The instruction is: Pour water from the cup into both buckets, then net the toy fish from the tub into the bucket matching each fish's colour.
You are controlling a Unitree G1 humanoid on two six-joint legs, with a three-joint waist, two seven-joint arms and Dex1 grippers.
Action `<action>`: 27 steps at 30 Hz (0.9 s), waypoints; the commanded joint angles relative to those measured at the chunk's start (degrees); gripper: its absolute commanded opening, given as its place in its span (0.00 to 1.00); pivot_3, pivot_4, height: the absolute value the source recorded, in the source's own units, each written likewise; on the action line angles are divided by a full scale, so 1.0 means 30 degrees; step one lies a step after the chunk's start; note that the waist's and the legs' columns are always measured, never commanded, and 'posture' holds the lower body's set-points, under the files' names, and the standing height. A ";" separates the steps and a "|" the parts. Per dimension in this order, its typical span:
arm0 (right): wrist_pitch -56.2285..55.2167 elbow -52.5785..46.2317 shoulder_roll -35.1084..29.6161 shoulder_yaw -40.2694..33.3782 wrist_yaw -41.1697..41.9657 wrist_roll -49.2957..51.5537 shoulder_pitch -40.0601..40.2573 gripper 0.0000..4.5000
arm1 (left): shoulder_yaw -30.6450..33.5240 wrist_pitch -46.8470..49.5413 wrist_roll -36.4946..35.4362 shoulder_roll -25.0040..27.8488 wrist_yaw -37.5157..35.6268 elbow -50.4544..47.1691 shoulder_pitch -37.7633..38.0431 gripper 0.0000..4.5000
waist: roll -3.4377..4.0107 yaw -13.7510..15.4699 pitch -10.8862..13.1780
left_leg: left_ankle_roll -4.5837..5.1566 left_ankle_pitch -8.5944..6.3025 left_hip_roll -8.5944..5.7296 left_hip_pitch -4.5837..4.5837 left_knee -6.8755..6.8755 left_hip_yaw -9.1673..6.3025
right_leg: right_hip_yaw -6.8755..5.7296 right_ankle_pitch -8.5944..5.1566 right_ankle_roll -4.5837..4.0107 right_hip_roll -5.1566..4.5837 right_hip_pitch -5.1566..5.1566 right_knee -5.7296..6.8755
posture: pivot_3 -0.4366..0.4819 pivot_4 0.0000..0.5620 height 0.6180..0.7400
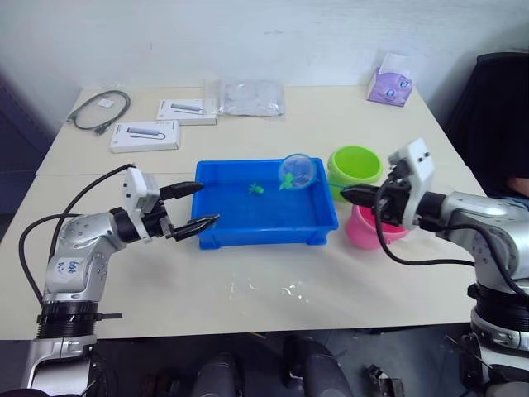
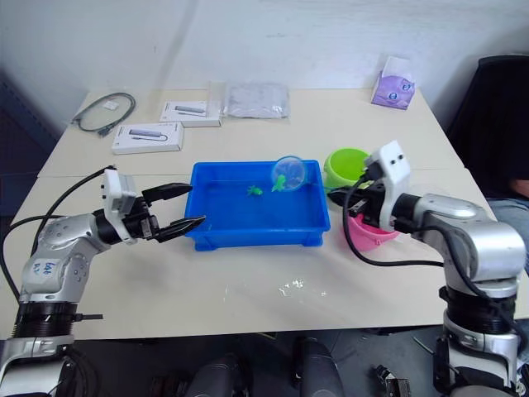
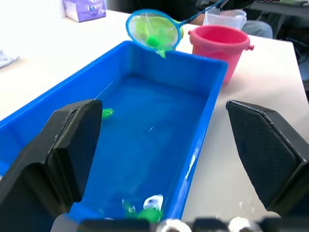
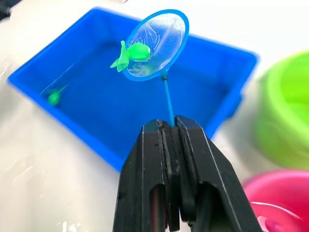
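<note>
The blue tub [image 1: 264, 238] sits mid-table and holds water and a loose green toy fish [image 1: 255, 189]. My right gripper [image 1: 345, 194] is shut on the net's thin handle. The net hoop [image 1: 297, 171] hangs over the tub's far right corner with a green fish [image 4: 137, 51] in its mesh. The lime green bucket [image 1: 354, 165] stands just right of the hoop, and the pink bucket [image 1: 362, 233] lies under my right wrist. My left gripper [image 1: 209, 202] is open at the tub's left end, holding nothing. A clear cup [image 3: 224, 17] shows behind the pink bucket.
Two white boxes [image 1: 145, 136] [image 1: 186, 110], a grey cable [image 1: 99, 110], a clear bag [image 1: 252, 97] and a purple tissue box [image 1: 390, 83] lie along the far side. Water droplets [image 1: 289, 289] spot the table in front of the tub. A person in black sits at the right.
</note>
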 commanded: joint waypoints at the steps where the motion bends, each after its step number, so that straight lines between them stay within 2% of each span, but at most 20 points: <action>1: -0.0599 -0.0986 -0.1017 -0.1822 -0.0931 0.0043 0.0619 0.00 | -0.0463 -0.0062 0.0015 -0.0395 -0.0143 0.0494 -0.1063 0.98 | 0.0001 0.0024 0.0000 | -0.0001 0.0000 0.0002 0.0000 0.0001 -0.0001 | -0.0001 0.0000 0.0000 0.0003 0.0000 0.0001 | 0.48 0.27 1.00; 6: -0.3083 0.0423 -0.2116 -0.2136 -0.2310 -0.1393 0.1369 0.00 | -0.0791 0.0318 0.0040 -0.1025 0.0076 0.1562 -0.2067 0.98 | -0.0002 0.0070 0.0000 | 0.0008 0.0004 -0.0016 0.0004 0.0003 0.0014 | 0.0011 0.0004 0.0008 0.0003 0.0006 -0.0006 | 0.48 0.27 1.00; 9: -0.3898 0.1123 -0.1952 -0.2169 -0.3239 -0.1814 0.1348 0.00 | -0.1011 0.0300 0.0196 -0.1196 0.0037 0.1825 -0.2238 0.98 | -0.0001 0.0026 0.0000 | 0.0009 0.0006 -0.0013 0.0012 0.0003 0.0025 | 0.0024 0.0006 0.0010 0.0015 0.0007 -0.0003 | 0.48 0.27 1.00; 15: -0.6864 0.2093 -0.2336 -0.0984 -0.4305 -0.3757 0.2462 0.00 | -0.1129 0.0239 0.0375 -0.1261 -0.0074 0.1772 -0.2187 0.98 | -0.0002 0.0019 0.0001 | 0.0004 0.0008 -0.0001 0.0014 0.0000 0.0030 | 0.0025 0.0006 0.0010 0.0025 0.0007 -0.0007 | 0.48 0.27 1.00; 20: -1.5463 0.3760 -0.4175 0.1839 -0.4258 -0.8593 0.4778 0.00 | -0.1195 -0.0070 0.0608 -0.1240 -0.0212 0.1752 -0.2036 0.98 | -0.0002 0.0107 0.0001 | 0.0006 0.0009 -0.0017 0.0015 0.0000 0.0039 | 0.0038 0.0008 0.0015 0.0019 0.0008 -0.0015 | 0.48 0.27 1.00; 23: -1.8237 0.4739 -0.4579 0.2494 -0.4305 -0.9849 0.5208 0.00 | -0.1234 -0.0198 0.0701 -0.1262 -0.0318 0.1863 -0.2063 0.98 | -0.0002 0.0105 0.0001 | 0.0004 0.0010 -0.0009 0.0024 0.0002 0.0051 | 0.0048 0.0010 0.0021 0.0025 0.0013 -0.0015 | 0.48 0.27 1.00; 27: -2.4057 0.6464 -0.5492 0.4070 -0.7008 -1.4397 0.5140 0.00 | -0.1443 -0.0653 0.0849 -0.1497 -0.0532 0.1868 -0.1977 0.98 | -0.0001 0.0091 0.0001 | -0.0007 0.0016 -0.0009 0.0031 0.0005 0.0060 | 0.0058 0.0010 0.0021 0.0025 0.0014 -0.0011 | 0.48 0.27 1.00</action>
